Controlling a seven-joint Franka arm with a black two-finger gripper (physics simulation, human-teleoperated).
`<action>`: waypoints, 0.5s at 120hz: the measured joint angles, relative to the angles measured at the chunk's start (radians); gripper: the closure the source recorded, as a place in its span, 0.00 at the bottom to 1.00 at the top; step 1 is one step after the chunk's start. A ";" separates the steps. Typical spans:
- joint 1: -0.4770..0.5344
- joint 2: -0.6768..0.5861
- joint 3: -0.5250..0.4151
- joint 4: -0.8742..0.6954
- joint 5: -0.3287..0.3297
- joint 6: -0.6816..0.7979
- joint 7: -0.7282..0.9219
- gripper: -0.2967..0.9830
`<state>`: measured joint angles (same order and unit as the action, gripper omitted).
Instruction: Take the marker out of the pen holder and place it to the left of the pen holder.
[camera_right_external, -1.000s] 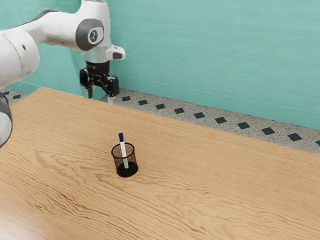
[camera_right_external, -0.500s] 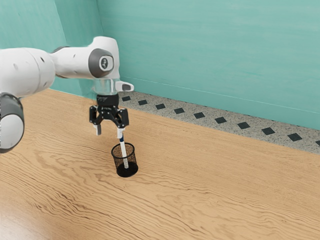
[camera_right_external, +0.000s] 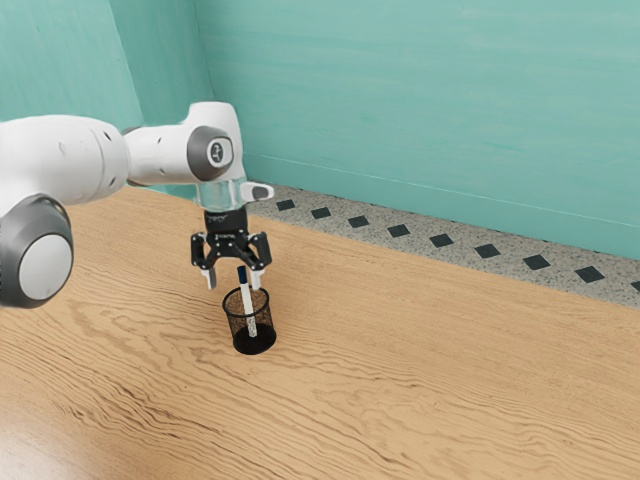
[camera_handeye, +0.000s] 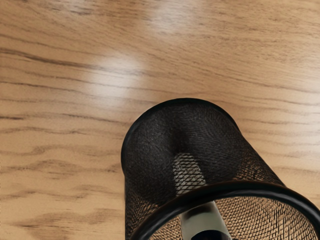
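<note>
Marker (camera_right_external: 246, 295) stands inside the black mesh pen holder (camera_right_external: 237, 317) in the exterior view, dark blue cap up, its white body tilted so that the top leans toward the exterior view's left. The holder rests upright on the wooden tabletop (camera_right_external: 400, 370). Just above its rim hangs the black gripper (camera_right_external: 234, 283), its jaws released and spread apart, with the marker's cap appearing between them, nearer the one on the exterior view's right. A teal wall (camera_right_external: 420, 110) rises behind.

In the wrist view, the holder's round rim is close to the hand; the marker's pale lower end shows through the mesh.
</note>
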<state>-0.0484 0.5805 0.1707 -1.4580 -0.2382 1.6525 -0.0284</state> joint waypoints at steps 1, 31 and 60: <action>0.001 0.001 0.000 0.000 0.000 0.002 0.000 0.23; 0.004 0.002 -0.036 0.024 -0.002 0.044 -0.011 0.31; 0.002 -0.013 -0.032 0.007 0.010 0.057 -0.016 0.40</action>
<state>-0.0469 0.5679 0.1383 -1.4513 -0.2279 1.7090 -0.0444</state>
